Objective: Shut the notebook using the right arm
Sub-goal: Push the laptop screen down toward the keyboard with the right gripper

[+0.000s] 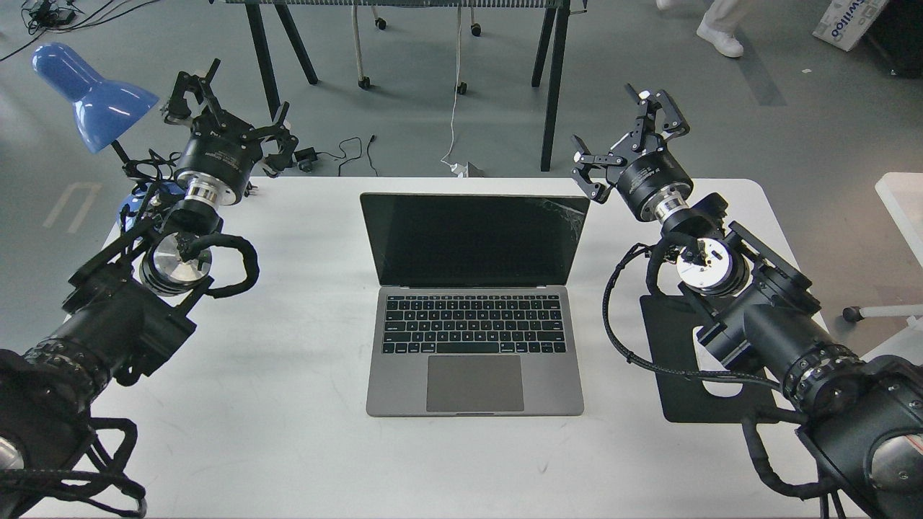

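The grey notebook [474, 339] lies open in the middle of the white table [288, 432]. Its black screen [472, 238] stands upright and is cracked at the top right corner. My right gripper [624, 144] is open and empty. It hovers just right of the screen's top right corner, with its lower finger at that corner and touching it. My left gripper [227, 108] is open and empty above the table's far left corner, well away from the notebook.
A black mouse pad [674, 360] with a white mouse [720, 386] lies right of the notebook, mostly covered by my right arm. A blue desk lamp [90, 94] stands at the far left corner. Table legs and cables stand on the floor behind.
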Robot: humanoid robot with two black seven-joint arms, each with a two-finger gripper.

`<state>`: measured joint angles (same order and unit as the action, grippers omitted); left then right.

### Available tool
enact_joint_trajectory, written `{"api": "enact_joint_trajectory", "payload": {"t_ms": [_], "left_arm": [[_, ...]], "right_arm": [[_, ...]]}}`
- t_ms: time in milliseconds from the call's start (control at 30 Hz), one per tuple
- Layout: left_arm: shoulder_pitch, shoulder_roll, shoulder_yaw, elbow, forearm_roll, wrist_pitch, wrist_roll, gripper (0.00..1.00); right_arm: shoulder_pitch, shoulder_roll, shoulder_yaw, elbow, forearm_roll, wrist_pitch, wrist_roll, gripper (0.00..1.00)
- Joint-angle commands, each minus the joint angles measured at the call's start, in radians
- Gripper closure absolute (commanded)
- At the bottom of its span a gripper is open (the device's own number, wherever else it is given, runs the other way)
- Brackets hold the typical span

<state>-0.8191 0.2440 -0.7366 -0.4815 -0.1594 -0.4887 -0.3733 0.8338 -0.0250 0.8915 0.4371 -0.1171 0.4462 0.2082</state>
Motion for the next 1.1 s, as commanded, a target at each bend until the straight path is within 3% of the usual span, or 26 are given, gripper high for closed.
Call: {"api": "enact_joint_trajectory", "payload": {"t_ms": [0,600,833,1067], "left_arm": [[0.0,0.0,0.002,0.0,0.001,0.0,0.001,0.0],[0.0,0.0,0.0,0.0,0.0,0.0,0.001,0.0],[0.0,0.001,-0.003,-0.002,0.0,0.0,0.001,0.0],[0.0,0.001,-0.004,-0.002,0.0,0.0,0.001,0.0]], "right_arm": [[-0.008,-0.004,-0.091,0.026,0.002,0.008,-0.003,0.0],[-0.246,-0.314,-0.351,0.532,-0.009,0.005,-0.007,0.0],[-0.263,-0.326,-0.496,0.551,-0.036,0.005,0.002,0.0],[-0.277,-0.325,-0.525,0.519,-0.093,-0.001,-0.004,0.0]]}}
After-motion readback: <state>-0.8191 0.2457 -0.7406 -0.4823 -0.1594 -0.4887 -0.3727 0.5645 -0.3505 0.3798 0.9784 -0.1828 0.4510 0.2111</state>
